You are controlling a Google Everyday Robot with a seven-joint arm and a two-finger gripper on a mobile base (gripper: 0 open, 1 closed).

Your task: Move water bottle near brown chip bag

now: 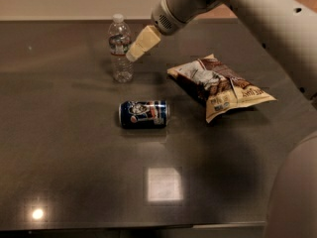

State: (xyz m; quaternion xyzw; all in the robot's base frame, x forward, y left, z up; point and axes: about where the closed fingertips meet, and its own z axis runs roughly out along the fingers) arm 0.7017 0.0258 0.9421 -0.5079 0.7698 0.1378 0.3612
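The water bottle (120,48) stands upright at the back left of the dark table, clear with a white cap and a pale label band. The brown chip bag (219,86) lies flat to its right, dark brown with cream and tan panels. My gripper (132,55) reaches down from the upper right on a pale arm. Its cream fingers (143,42) point down-left, their tip just right of the bottle at label height, close to it or touching it.
A dark blue soda can (143,114) lies on its side in front of the bottle, left of the bag. The dark table (69,162) has a glossy top with light reflections near the front. My arm's pale body fills the right edge.
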